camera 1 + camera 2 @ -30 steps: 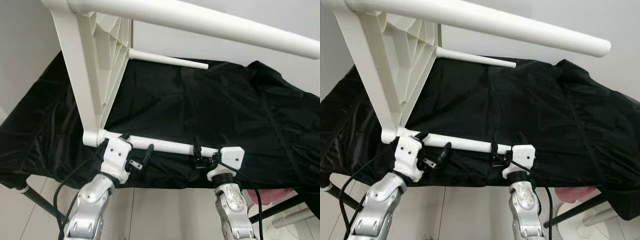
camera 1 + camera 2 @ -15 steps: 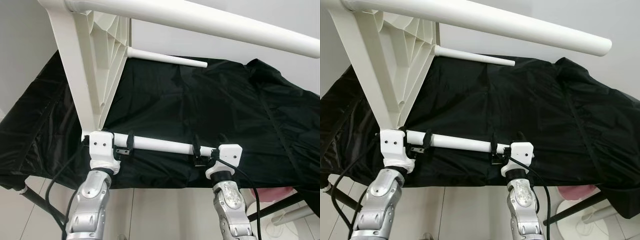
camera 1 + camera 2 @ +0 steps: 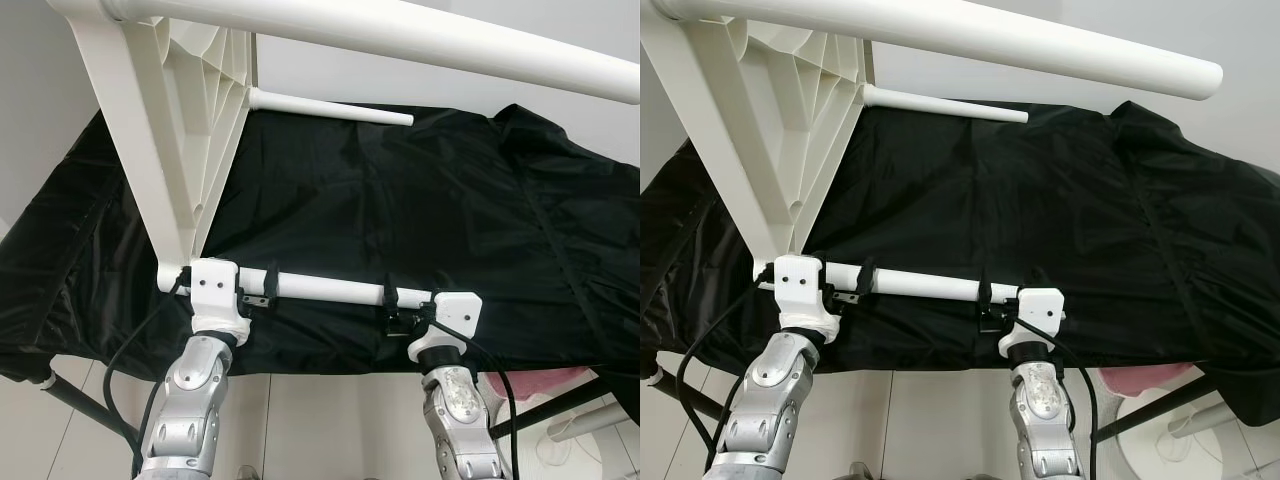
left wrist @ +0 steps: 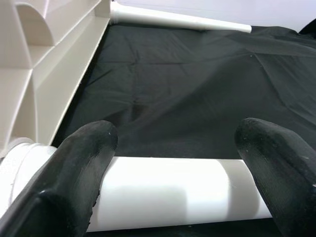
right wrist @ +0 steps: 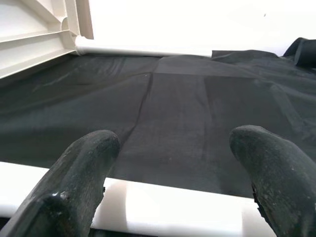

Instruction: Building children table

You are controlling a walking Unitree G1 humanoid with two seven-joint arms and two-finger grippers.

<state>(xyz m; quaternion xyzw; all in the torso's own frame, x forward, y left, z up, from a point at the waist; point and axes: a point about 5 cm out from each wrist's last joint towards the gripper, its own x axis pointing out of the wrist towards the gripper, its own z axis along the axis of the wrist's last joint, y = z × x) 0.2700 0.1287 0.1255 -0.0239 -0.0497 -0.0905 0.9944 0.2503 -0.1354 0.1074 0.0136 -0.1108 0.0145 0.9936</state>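
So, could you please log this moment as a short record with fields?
surface: black cloth
table top: white top, tipped on its edge at the left
near leg: leg juts sideways from the top's lower corner
left gripper: gripper around the near leg, close to the top
right gripper: gripper around the same leg, near its free end
far leg: leg juts from the top's far side
upper leg: leg overhead

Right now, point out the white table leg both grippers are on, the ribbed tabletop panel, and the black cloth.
white table leg (image 3: 330,291), left eye view, bare middle of the tube.
ribbed tabletop panel (image 3: 195,120), left eye view, ribbed underside.
black cloth (image 3: 420,210), left eye view, open middle.
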